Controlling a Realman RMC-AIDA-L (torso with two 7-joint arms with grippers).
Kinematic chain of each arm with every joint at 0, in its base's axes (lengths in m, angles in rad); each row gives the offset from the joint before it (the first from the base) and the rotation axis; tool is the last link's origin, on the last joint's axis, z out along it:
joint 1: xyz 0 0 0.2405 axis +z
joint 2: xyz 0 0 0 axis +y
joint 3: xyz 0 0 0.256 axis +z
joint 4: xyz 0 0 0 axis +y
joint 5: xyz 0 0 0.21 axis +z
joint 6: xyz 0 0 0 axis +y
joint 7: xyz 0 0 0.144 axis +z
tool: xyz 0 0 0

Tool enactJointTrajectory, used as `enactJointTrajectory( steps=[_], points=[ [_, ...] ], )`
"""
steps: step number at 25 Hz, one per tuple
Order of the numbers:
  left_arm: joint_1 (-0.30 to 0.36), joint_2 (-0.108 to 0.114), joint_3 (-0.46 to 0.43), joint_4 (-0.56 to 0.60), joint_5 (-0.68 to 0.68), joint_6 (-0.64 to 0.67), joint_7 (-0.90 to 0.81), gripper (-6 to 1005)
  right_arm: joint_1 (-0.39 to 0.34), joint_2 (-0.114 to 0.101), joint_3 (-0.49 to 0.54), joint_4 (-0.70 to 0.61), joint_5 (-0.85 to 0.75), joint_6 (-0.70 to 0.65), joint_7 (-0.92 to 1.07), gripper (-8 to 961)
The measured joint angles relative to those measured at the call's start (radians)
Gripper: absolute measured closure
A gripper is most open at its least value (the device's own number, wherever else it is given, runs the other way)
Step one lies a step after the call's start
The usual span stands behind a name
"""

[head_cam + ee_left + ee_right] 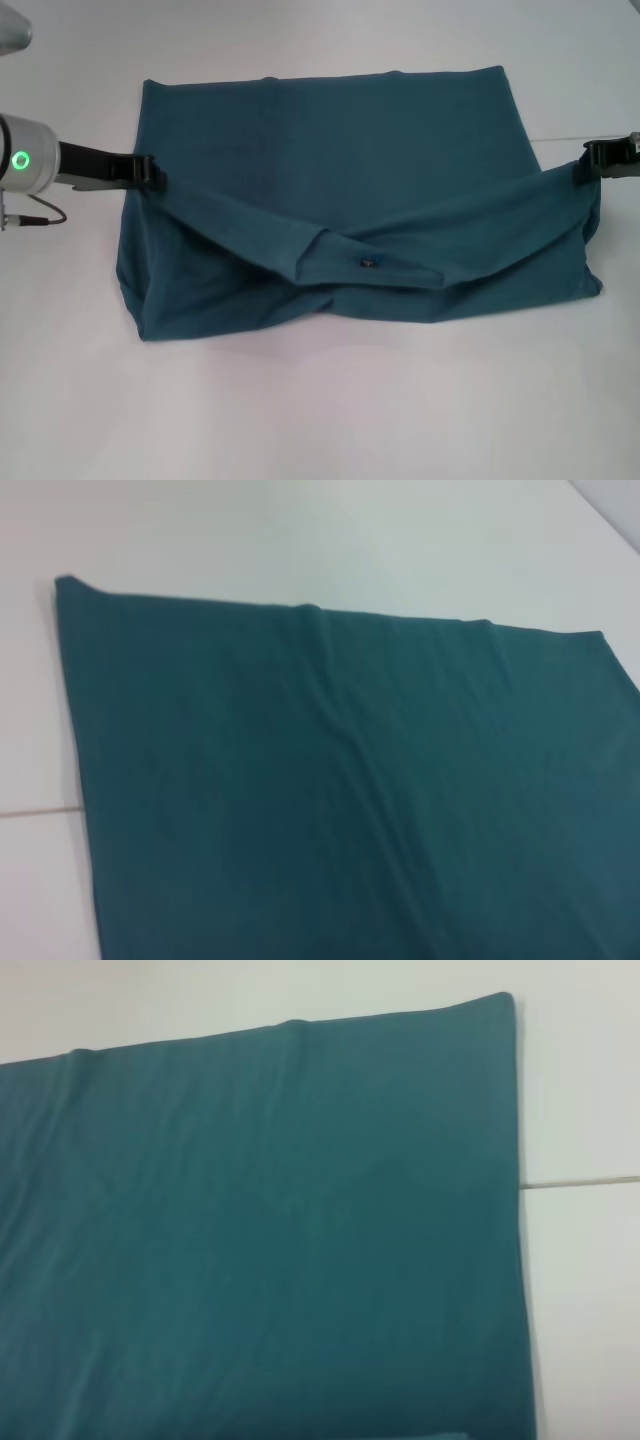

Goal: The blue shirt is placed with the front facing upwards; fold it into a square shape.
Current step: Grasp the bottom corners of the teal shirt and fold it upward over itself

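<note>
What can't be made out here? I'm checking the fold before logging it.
- Blue shirt front print: hidden in all views, folded under.
- Small dark mark at the raised fold: too small to read, head view.
- Left gripper and right gripper: at the shirt's side edges in the head view; absent from both wrist views.
- Right arm: cut off by the head view's edge.

Head view high, looking down over the whole blue shirt (pixel 330 150), wrist views close, sharing its far flat panel

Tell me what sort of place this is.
Probably a lab or test bench: a bare white tabletop holding only a dark teal-blue cotton shirt, gripped at its sides by the left gripper and right gripper.
</note>
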Motion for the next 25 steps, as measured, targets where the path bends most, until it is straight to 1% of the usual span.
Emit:
enactJointTrajectory(
  steps=[3,5,10,14,17,20,25],
  points=[
    [-0.013,-0.001,0.017,-0.019,0.0,-0.04,0.0,975,0.009,-0.001,-0.001,0.031,-0.002,0.035,-0.003,919],
    [-0.023,-0.001,0.021,-0.035,0.001,-0.062,0.0,975,0.023,-0.006,-0.011,0.063,-0.002,0.062,-0.007,918],
    [-0.029,-0.001,0.052,-0.047,0.005,-0.125,-0.008,975,0.053,-0.01,-0.083,0.128,-0.003,0.173,-0.009,918],
    [-0.037,-0.003,0.064,-0.064,0.005,-0.165,-0.004,976,0.079,-0.002,-0.146,0.174,-0.004,0.272,-0.009,918],
    [-0.039,-0.007,0.086,-0.066,0.005,-0.195,-0.002,976,0.102,0.003,-0.177,0.205,-0.023,0.32,-0.007,917],
    [-0.04,-0.01,0.1,-0.066,0.005,-0.224,-0.001,976,0.117,0.011,-0.181,0.216,-0.063,0.358,0.002,917],
    [-0.04,-0.01,0.103,-0.064,0.005,-0.252,-0.004,976,0.133,0.013,-0.186,0.217,-0.081,0.403,-0.002,917]
  ],
)
